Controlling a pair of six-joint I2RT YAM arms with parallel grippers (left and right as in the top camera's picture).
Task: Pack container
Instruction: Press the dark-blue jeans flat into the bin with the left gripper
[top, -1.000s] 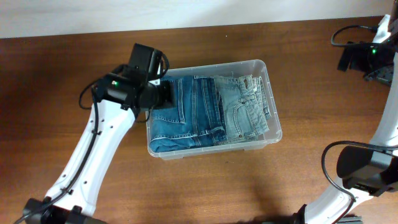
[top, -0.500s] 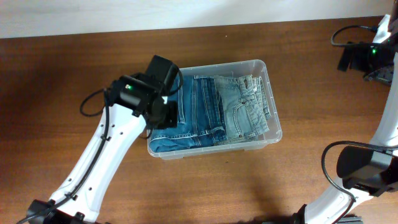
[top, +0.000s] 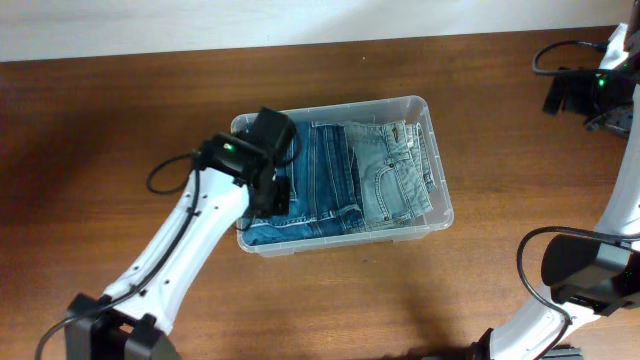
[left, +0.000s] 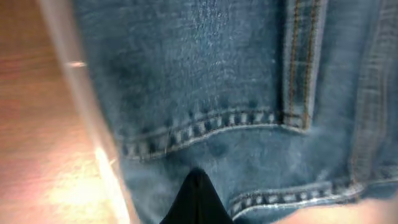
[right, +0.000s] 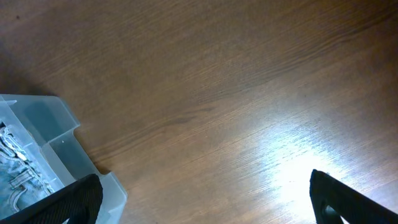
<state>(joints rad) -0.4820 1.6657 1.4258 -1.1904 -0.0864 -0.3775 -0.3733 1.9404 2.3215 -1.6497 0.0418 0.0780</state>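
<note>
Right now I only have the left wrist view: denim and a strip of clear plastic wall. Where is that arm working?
Observer: The left gripper is down inside the container, at its left end, over the darker jeans.
Operator: Is that the only pair in there?
Observer: No. Lighter jeans lie folded beside them and fill the right half.
Operator: And the right arm?
Observer: The right gripper is open and holding nothing. It is over bare table, and only a corner of the container shows in its view.
</note>
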